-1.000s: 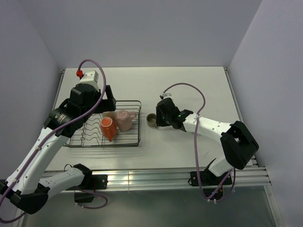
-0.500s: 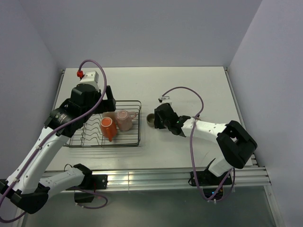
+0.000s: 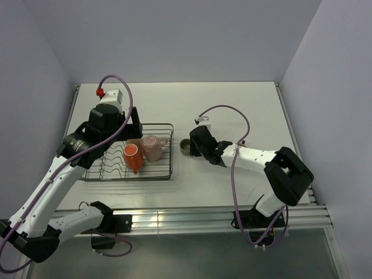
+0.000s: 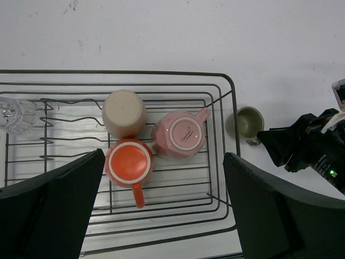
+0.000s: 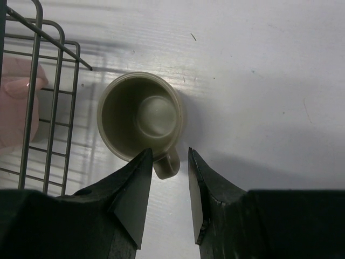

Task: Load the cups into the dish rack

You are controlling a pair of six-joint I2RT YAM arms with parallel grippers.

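As seen from the top external view, the dish rack [image 3: 172, 152] sits on the left half of the bench [image 3: 232, 110]. It carries the orange mug [image 3: 131, 156], the pink mug [image 3: 153, 146] and the beige tumbler [image 3: 135, 142], grouped at its right end. Just beside the rack's right rim, on the bench, stands the olive-green cup [image 3: 185, 146], with the right gripper [image 3: 193, 146] lowered at its right side. The left arm [image 3: 107, 125] hangs over the rack's far left part and hides what lies beneath it.

Left wrist view: the left gripper [image 4: 164, 213] hovers above the rack with its fingers spread wide and nothing between them. The tumbler and both mugs stand mouth down, touching or nearly touching one another. The clear glass [image 4: 13, 113] lies at the rack's left end, apparently inside the rim. The olive-green cup stands upright outside the right rim, mouth up.

Right wrist view: the right gripper's fingers are partly spread and straddle the handle [image 5: 166, 164] of the olive-green cup. A gap shows beside the handle, so it is judged not yet pinched.

Progress, as a judgement: four cups are loaded, and the olive-green cup is the one being worked on. It remains to be gripped, lifted over the rim and set inside the rack. Whether any further cup waits outside these views cannot be told.
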